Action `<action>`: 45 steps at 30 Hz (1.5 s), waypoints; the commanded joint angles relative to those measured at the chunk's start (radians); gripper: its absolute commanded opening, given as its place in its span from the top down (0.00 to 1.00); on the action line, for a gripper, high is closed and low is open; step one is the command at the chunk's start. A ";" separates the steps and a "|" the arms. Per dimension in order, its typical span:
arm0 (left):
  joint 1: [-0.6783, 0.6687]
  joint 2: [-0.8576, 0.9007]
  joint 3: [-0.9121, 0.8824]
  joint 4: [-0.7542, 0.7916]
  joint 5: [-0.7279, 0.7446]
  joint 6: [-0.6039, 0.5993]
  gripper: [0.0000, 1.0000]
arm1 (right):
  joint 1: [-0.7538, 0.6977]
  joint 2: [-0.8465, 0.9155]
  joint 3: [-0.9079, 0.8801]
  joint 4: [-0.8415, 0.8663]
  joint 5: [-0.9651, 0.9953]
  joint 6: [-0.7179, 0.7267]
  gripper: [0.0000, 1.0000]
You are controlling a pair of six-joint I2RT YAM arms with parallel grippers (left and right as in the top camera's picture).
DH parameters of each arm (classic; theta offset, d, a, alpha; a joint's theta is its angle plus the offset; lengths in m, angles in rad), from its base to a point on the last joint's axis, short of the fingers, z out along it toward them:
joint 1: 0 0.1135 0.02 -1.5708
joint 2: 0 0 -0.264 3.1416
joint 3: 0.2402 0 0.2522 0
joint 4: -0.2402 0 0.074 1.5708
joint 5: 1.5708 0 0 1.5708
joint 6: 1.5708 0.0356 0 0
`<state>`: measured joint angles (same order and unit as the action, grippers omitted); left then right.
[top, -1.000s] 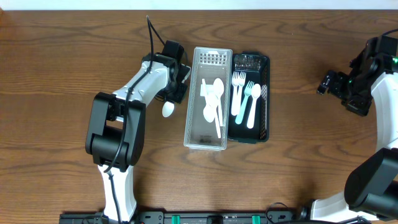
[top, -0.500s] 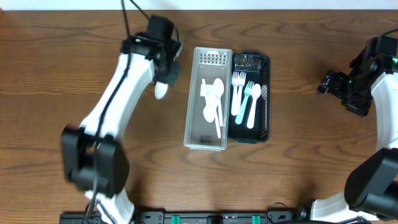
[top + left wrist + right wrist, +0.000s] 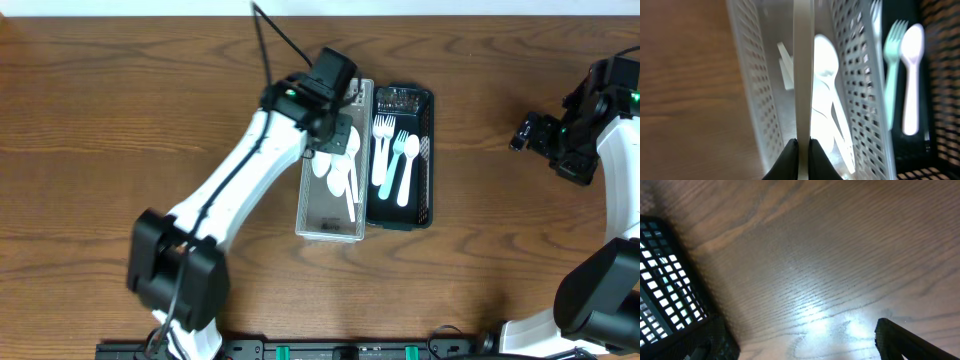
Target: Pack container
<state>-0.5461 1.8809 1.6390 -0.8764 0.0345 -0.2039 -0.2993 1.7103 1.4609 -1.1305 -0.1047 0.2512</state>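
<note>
My left gripper is shut on the handle of a white plastic spoon and holds it over the clear perforated bin. The spoon's bowl hangs inside the bin's left side, above the white spoons lying there. In the left wrist view the handle runs straight up from my jaws over the bin. The black basket next to the bin holds forks and a spoon. My right gripper is open and empty above bare table at the far right.
The two containers stand side by side at the table's centre back. The black basket's corner shows at the left of the right wrist view, with wood table under the right jaws.
My left arm has swung right, carrying the white spoon from the table left of the bin to over the bin. The right arm has not moved.
</note>
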 commanded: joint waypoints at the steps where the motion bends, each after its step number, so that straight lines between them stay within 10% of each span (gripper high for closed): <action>1: -0.003 0.039 -0.011 0.004 -0.009 -0.041 0.83 | -0.008 -0.010 0.011 0.021 -0.005 -0.006 0.01; 8: 0.024 -0.040 0.036 -0.021 -0.010 -0.036 0.38 | 0.042 -0.005 0.005 0.121 -0.061 -0.050 0.01; 23: 0.168 -0.603 0.058 -0.226 -0.323 -0.007 0.27 | 0.320 -0.076 0.035 0.312 -0.087 -0.180 0.01; 28: 0.181 -0.825 0.058 -0.266 -0.421 -0.007 0.02 | 0.322 -0.230 0.097 0.368 -0.054 -0.204 0.01; 45: 0.181 -1.318 0.058 -0.569 -0.447 -0.007 0.02 | 0.317 -0.823 0.117 0.317 -0.004 -0.245 0.01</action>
<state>-0.3691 0.5751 1.6985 -1.4307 -0.4000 -0.2123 0.0227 0.9184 1.5761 -0.7940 -0.1150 0.0284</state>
